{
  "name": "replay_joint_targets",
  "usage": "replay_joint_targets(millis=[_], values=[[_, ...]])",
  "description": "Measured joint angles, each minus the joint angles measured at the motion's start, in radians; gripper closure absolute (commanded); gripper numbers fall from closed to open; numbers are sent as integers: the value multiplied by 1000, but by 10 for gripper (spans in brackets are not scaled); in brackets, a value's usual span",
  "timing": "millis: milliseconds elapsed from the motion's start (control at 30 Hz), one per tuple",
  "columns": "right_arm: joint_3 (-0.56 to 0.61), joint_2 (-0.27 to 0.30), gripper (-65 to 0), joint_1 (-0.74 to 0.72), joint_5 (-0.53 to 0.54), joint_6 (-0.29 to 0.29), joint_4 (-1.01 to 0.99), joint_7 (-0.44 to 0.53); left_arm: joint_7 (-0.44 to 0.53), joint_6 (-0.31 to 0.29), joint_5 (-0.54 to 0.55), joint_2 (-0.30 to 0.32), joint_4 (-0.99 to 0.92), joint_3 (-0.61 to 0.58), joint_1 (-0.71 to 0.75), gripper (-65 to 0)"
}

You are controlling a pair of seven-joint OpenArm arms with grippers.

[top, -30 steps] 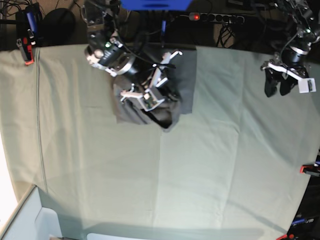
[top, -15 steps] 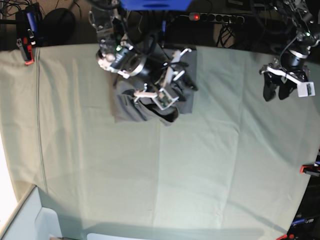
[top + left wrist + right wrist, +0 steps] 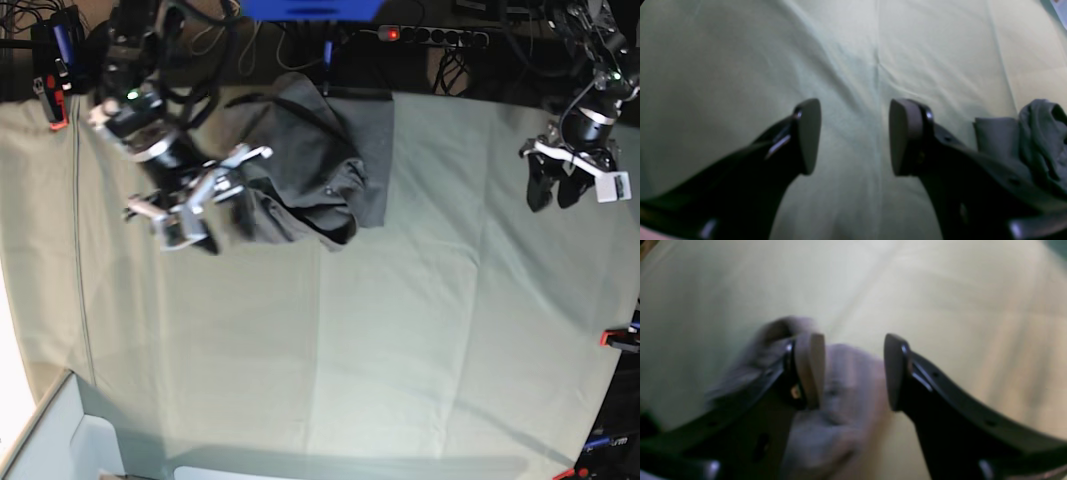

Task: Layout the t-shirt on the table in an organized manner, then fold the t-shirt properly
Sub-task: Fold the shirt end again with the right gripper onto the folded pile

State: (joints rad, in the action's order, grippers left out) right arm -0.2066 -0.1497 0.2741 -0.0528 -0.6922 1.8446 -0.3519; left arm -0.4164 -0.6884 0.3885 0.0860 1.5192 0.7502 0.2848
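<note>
Right gripper (image 3: 205, 215) fingers spread, nothing between; dark grey t-shirt (image 3: 315, 165) bunched just beyond fingertips, against table (image 3: 400, 330) far edge. Left gripper (image 3: 558, 188) fingers spread, empty, well apart from shirt. Wide bare cloth nearside of both grippers.

T-shirt (image 3: 320, 170): dark grey, lying in a crumpled, partly folded heap at the far edge of the tabletop (image 3: 400, 330), left of centre in the base view. Right side flat with a straight edge; left and lower parts bunched in folds. Tabletop: pale grey-green cloth, faint creases, much larger than the t-shirt.
</note>
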Motion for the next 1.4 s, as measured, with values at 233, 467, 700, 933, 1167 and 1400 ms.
replay_joint_targets(millis=[233, 467, 700, 933, 1167, 1400], values=[[88, 0, -291, 84, -15, -1, -129, -11, 2, 0, -1, 0, -1, 0, -17, -324], [426, 114, -291, 140, -2, 0, -132, 0, 1, 0, 2, 0, -1, 0, -14, -324], [529, 201, -291, 161, -10, 0, -72, -14, 1, 0, 6, -1, 0, -27, -11, -324], [394, 148, -293, 163, -1, 0, 41, -13, 1, 0, 5, 0, 2, -27, -14, -324], [354, 75, -294, 50, -1, 1, -117, 0, 1, 0, 5, 0, 6, -26, -11, -324], [479, 95, -294, 23, -7, 1, -308, 8, 1, 0, 6, 0, 6, -25, -6, -324]])
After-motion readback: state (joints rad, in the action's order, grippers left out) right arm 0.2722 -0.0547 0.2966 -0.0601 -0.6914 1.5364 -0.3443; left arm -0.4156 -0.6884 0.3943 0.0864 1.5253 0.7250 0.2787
